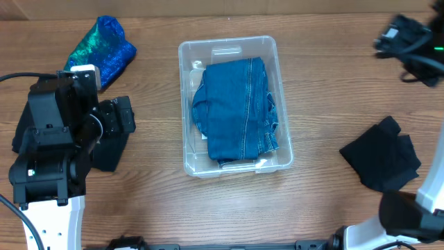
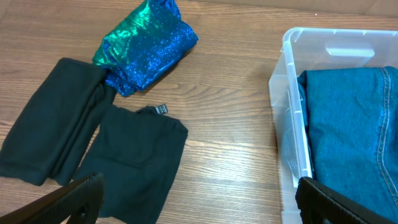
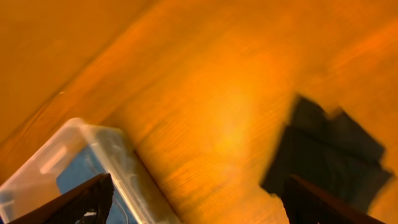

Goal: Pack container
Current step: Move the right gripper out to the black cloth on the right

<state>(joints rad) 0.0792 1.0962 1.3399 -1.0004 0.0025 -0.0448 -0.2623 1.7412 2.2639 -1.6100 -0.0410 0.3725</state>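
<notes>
The clear plastic container (image 1: 184, 111) stands at the table's middle and holds folded blue jeans (image 1: 236, 104). My left gripper (image 1: 123, 117) is open and empty, left of the container, over a black garment (image 1: 107, 149). In the left wrist view its jaws (image 2: 199, 202) span bare wood between the black garment (image 2: 130, 162) and the container wall (image 2: 286, 124). My right gripper (image 1: 395, 38) is blurred at the far right. In the right wrist view its jaws (image 3: 199, 202) are open and empty, with the container (image 3: 118, 155) to the left and a black cloth (image 3: 329, 155) to the right.
A sparkly blue-green garment (image 1: 104, 45) lies at the back left; it also shows in the left wrist view (image 2: 146, 43). A second black garment (image 2: 56, 137) lies beside the first. Another black cloth (image 1: 381, 156) lies at the right.
</notes>
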